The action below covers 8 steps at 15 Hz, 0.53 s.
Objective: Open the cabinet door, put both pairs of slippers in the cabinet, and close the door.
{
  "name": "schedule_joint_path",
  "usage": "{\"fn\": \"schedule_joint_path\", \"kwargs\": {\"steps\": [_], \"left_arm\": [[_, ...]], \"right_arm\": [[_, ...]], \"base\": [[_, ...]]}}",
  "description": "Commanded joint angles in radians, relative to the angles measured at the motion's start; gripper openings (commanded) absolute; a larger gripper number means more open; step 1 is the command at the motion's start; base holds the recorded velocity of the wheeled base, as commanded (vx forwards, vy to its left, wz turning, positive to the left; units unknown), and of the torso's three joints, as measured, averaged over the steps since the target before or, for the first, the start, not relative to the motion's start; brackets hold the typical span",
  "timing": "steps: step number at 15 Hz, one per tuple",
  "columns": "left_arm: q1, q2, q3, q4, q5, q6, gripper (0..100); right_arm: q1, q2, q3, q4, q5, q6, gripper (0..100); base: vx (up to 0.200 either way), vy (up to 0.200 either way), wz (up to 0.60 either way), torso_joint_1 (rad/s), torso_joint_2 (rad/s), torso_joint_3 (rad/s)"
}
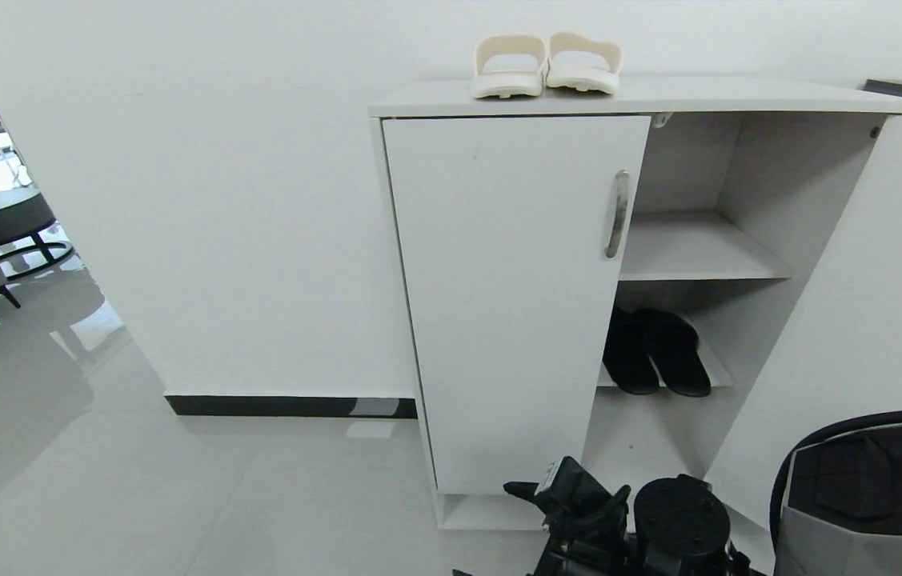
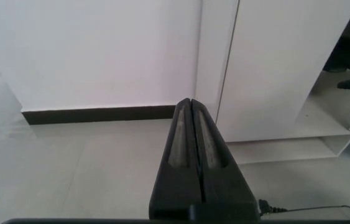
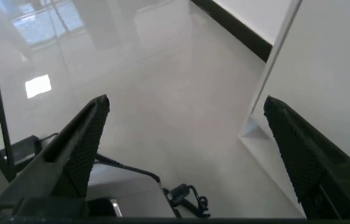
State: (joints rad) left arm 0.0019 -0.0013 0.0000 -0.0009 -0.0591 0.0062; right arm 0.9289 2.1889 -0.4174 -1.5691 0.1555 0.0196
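A white cabinet [image 1: 515, 320] stands against the wall with its left door shut and its right door [image 1: 859, 320] swung open. A cream pair of slippers [image 1: 547, 68] rests on the cabinet top. A black pair of slippers [image 1: 659, 352] lies on the lower shelf inside, under a bare upper shelf [image 1: 699, 248]. My left gripper [image 2: 191, 109] is shut on nothing, low over the floor, pointing at the foot of the shut door [image 2: 268, 62]. My right gripper [image 3: 186, 102] is open and empty above the floor tiles, beside a white cabinet panel [image 3: 330, 62].
A metal handle [image 1: 619, 214] runs along the shut door's right edge. Glossy floor [image 1: 178, 496] spreads to the left of the cabinet, with a black skirting strip [image 1: 290, 406] along the wall. Chairs and a round table [image 1: 10, 232] stand far left.
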Motion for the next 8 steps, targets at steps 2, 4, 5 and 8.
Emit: {"fn": "schedule_joint_path", "kwargs": {"steps": [2, 4, 5, 8], "left_arm": [[0.001, 0.001, 0.0, -0.001, 0.001, 0.0, 0], [0.001, 0.001, 0.0, -0.001, 0.001, 0.0, 0], [0.001, 0.001, 0.0, -0.001, 0.001, 0.0, 0], [0.001, 0.001, 0.0, -0.001, 0.001, -0.003, 0]], "right_arm": [[0.002, 0.009, -0.003, -0.002, 0.001, 0.0, 100], [0.001, 0.014, -0.007, -0.002, 0.001, 0.002, 100], [-0.001, 0.014, -0.009, -0.002, -0.001, 0.002, 100], [-0.001, 0.014, -0.011, -0.002, -0.001, 0.003, 100]], "base": [[0.0, 0.0, 0.0, 0.0, 0.0, 0.0], [0.0, 0.0, 0.0, 0.0, 0.0, 0.0], [0.0, 0.0, 0.0, 0.0, 0.0, 0.0], [0.0, 0.0, 0.0, 0.046, -0.24, -0.22]]}}
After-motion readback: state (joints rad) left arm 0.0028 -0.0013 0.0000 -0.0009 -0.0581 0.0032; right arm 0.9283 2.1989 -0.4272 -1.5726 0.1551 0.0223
